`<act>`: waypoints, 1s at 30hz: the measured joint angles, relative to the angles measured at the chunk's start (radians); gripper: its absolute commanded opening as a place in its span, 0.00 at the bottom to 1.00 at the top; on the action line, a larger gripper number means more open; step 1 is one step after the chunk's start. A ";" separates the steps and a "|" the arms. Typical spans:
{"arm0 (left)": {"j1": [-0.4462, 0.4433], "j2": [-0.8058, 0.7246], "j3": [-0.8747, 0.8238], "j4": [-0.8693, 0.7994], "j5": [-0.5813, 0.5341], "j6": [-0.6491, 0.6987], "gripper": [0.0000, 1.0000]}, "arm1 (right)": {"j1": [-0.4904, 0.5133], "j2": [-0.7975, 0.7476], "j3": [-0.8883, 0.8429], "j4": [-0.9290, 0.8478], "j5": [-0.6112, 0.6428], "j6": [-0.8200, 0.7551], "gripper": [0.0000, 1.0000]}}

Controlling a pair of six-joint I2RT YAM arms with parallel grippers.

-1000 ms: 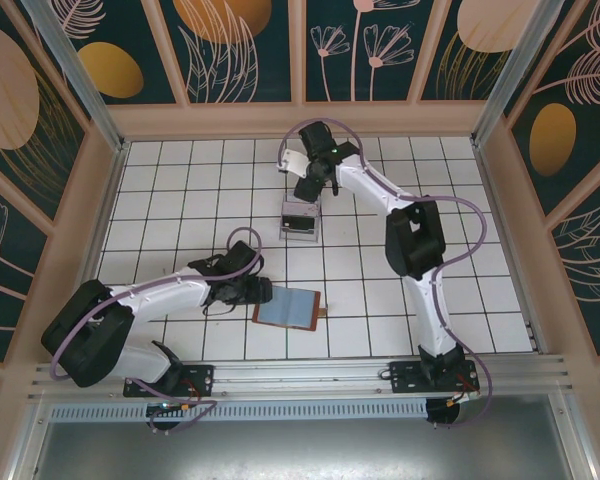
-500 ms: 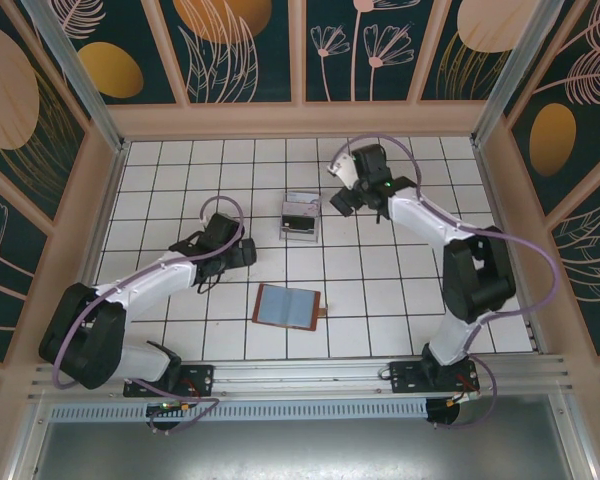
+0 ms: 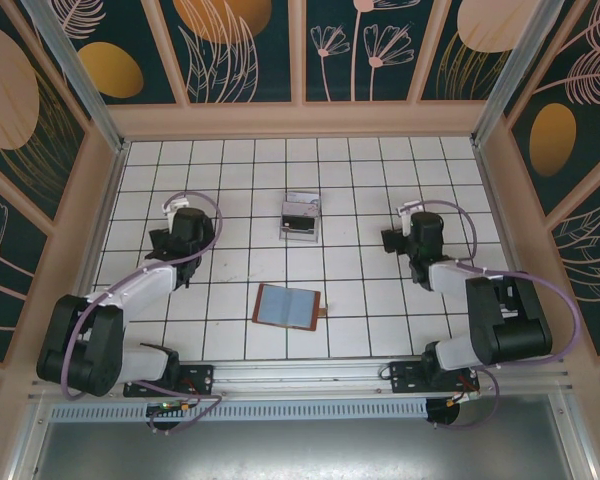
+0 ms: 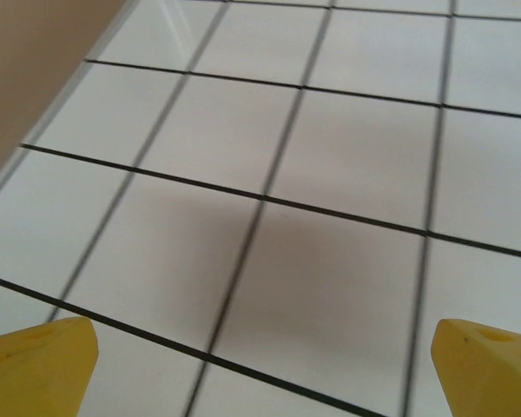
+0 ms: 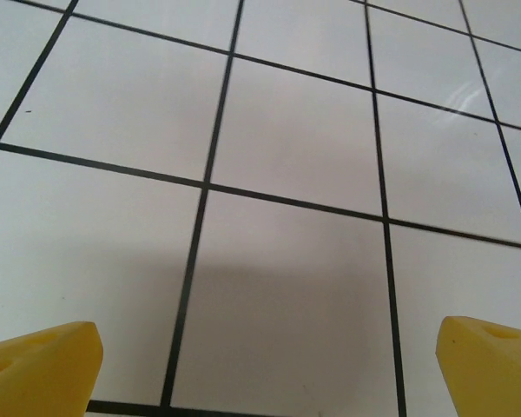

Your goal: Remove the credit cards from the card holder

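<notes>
Both my arms have drawn back to the sides; left pincer (image 4: 260, 360) and right pincer (image 5: 260, 360) are spread wide, holding nothing. The card holder (image 3: 287, 306) lies open between them, the credit cards (image 3: 300, 224) in the clear tray (image 3: 302, 199) beyond. If one card hides inside a pocket, stopping now leaves it.

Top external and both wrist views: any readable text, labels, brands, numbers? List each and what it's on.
No text can be read.
credit cards: dark bands visible, any print too small to read.
card holder: lying open, plain grey-blue lining, no visible logo or lettering.
tiled table: black grid lines, no marks or numbers.
wall panels: leaf and flower artwork, no words.
</notes>
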 measured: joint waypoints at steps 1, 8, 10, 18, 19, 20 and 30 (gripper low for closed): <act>0.010 0.000 -0.031 0.058 -0.015 0.027 0.98 | -0.011 0.000 -0.029 0.061 -0.009 0.016 0.99; 0.050 0.043 -0.238 0.518 -0.029 0.169 0.98 | -0.103 0.049 -0.109 0.379 -0.085 0.130 0.99; 0.072 0.064 -0.274 0.641 -0.012 0.203 0.98 | -0.138 0.071 -0.110 0.430 -0.111 0.166 0.99; 0.243 0.169 -0.332 1.007 0.190 0.201 0.98 | -0.206 0.110 -0.190 0.630 -0.206 0.243 0.99; 0.254 0.177 -0.340 1.036 0.216 0.200 0.99 | -0.206 0.113 -0.195 0.639 -0.211 0.245 0.99; 0.256 0.184 -0.342 1.048 0.238 0.201 0.98 | -0.206 0.114 -0.196 0.641 -0.214 0.247 0.99; 0.255 0.195 -0.342 1.102 0.344 0.201 0.99 | -0.201 0.116 -0.196 0.692 -0.213 0.251 0.99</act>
